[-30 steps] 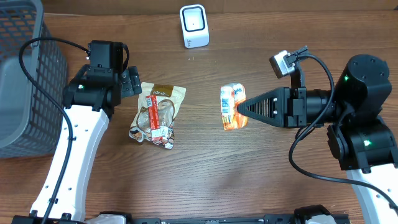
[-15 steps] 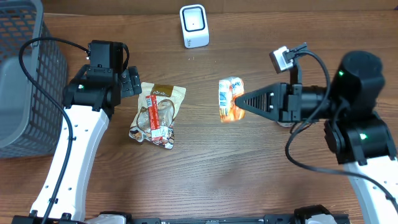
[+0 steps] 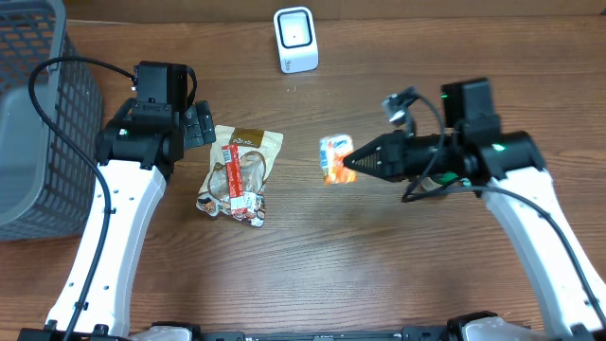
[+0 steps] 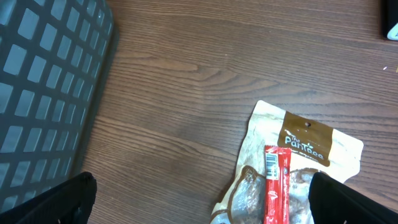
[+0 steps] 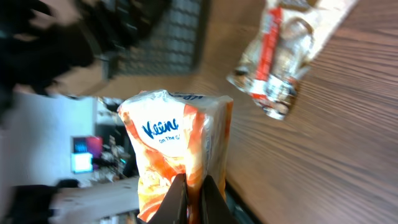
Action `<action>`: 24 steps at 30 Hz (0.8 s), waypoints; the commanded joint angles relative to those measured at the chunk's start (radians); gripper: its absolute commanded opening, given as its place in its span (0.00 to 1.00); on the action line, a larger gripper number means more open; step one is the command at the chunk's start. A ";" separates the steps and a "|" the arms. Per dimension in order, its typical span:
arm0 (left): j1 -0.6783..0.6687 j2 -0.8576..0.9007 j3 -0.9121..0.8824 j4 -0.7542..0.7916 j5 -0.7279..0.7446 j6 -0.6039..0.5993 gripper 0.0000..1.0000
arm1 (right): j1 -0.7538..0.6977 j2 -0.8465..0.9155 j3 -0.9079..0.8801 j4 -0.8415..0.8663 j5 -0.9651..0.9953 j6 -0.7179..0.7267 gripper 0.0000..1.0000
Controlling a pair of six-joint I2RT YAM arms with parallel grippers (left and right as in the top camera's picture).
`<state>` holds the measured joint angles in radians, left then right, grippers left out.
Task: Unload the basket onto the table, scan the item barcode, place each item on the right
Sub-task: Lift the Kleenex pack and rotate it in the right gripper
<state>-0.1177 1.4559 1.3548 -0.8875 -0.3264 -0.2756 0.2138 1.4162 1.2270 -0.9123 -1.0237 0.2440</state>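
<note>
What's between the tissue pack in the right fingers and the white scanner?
Nothing visible: only brown wooden table lies between the orange-and-white plastic tissue pack and the white box-shaped scanner.

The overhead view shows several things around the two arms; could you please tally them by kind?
orange tissue pack, held in the right gripper: 1
tan snack pouch: 1
red stick packet, lying on the pouch: 1
white barcode scanner: 1
grey basket: 1
green-and-white round item, partly hidden under the right arm: 1
Total: 6
</note>
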 commanded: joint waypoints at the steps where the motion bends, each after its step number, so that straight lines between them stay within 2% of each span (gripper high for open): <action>1: 0.000 -0.005 0.016 0.003 -0.013 -0.002 1.00 | 0.051 0.056 0.016 -0.024 0.037 -0.207 0.04; 5: 0.000 -0.005 0.016 0.003 -0.013 -0.002 1.00 | 0.075 0.064 0.016 -0.153 -0.059 -0.384 0.04; 10: 0.000 -0.005 0.016 0.003 -0.013 -0.002 1.00 | 0.048 0.061 0.016 -0.351 -0.051 -0.410 0.04; 17: 0.000 -0.005 0.016 0.003 -0.013 -0.002 1.00 | 0.036 0.061 0.016 -0.525 -0.054 -0.412 0.04; 24: 0.000 -0.005 0.016 0.003 -0.013 -0.002 1.00 | 0.044 0.061 0.016 -0.773 -0.192 -0.760 0.04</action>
<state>-0.1177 1.4559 1.3548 -0.8871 -0.3267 -0.2756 0.2512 1.4933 1.2274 -1.6306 -1.1210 -0.2985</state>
